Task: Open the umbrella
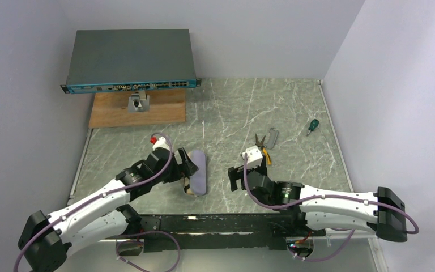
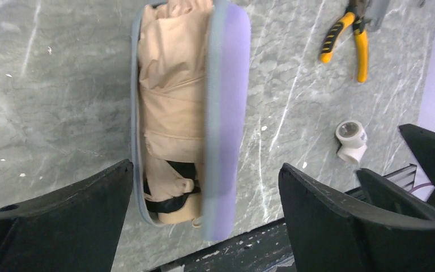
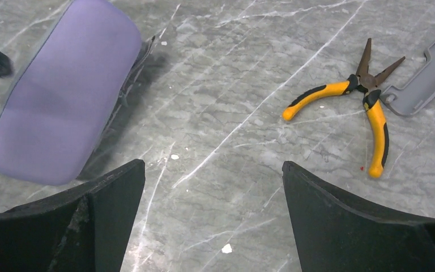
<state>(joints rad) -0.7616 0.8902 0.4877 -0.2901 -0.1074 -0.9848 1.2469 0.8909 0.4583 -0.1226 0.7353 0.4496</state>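
The umbrella [image 2: 173, 96] lies folded inside a lavender case [image 2: 226, 113], its cream fabric bunched between the shells, which stand ajar. Its handle [image 2: 181, 214] is at the end nearest the left claw [image 2: 205, 167]. That claw hangs over this end with its jaws spread wide and nothing in them, and there is bare stone only between the right finger and the case. Just behind the claw the table [image 1: 232, 107] ends at a black rail, so there is little room that way. Ahead of it the marble runs free along the length of the case. The right claw [image 3: 212, 164] is also spread wide and holds nothing. The case sits off to its left and a little ahead, apart from it. Yellow-handled pliers [image 3: 365, 93] and a grey bracket [image 3: 425, 79] lie ahead to its right. The stone directly between and before its fingers is open. A white fitting [image 2: 351, 140] rests just to the right of the left claw.
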